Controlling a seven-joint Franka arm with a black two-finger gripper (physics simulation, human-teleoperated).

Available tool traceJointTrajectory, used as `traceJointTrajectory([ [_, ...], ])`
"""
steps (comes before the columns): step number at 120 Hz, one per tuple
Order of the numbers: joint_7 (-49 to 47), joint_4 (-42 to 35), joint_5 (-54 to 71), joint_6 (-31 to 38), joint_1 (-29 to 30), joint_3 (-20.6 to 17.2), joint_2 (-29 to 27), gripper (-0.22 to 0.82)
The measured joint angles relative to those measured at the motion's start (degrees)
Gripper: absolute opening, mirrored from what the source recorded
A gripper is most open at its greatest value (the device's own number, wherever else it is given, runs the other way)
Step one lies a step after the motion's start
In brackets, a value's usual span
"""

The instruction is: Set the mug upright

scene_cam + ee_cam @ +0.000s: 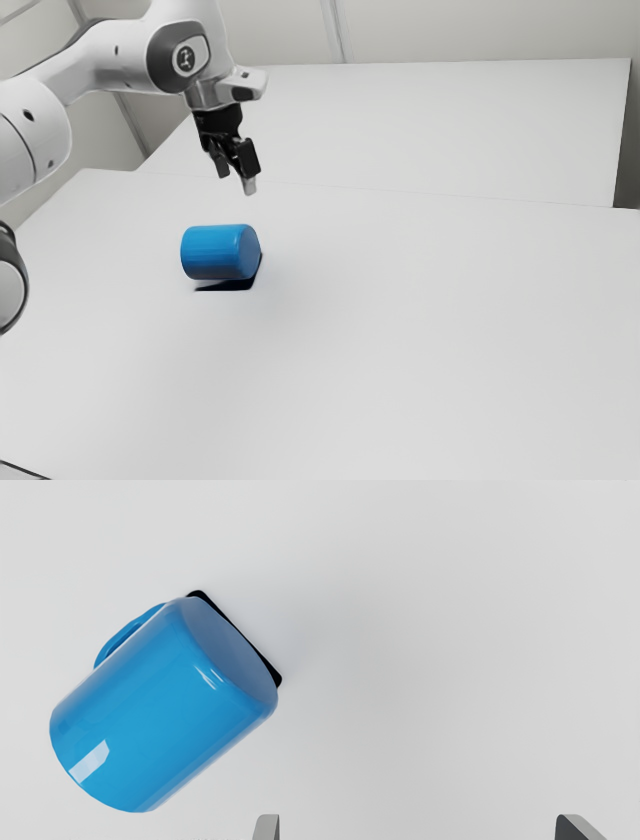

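Currently, reading from the exterior view's left: white arm (120, 55) reaches in; blue mug (213, 252) lies on its side on the table (420, 340), closed end toward the view's right; gripper (237, 180) hangs above, apart from it, spread wide, holding nothing. Step judged: approach to grasp. Next move should line up with the mug and descend, minding roll.
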Motion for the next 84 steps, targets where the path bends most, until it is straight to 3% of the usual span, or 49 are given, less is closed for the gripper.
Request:
traceJointTrajectory([
  [25,-3.7,0.1,-1.5,0.5,0.5,0.9,1.7,0.6],
  [33,-4.1,-2.4,-4.4,2.5,0.7,3.8,0.4,0.6],
  [55,-2.0,-21.4,-16.3,11.9,1.6,16.1,-10.1,0.6],
  [66,0.9,-26.2,-21.6,15.7,3.3,21.2,-12.3,0.6],
  [84,7.6,-29.0,-30.7,19.6,9.8,24.1,-10.3,0.6],
])
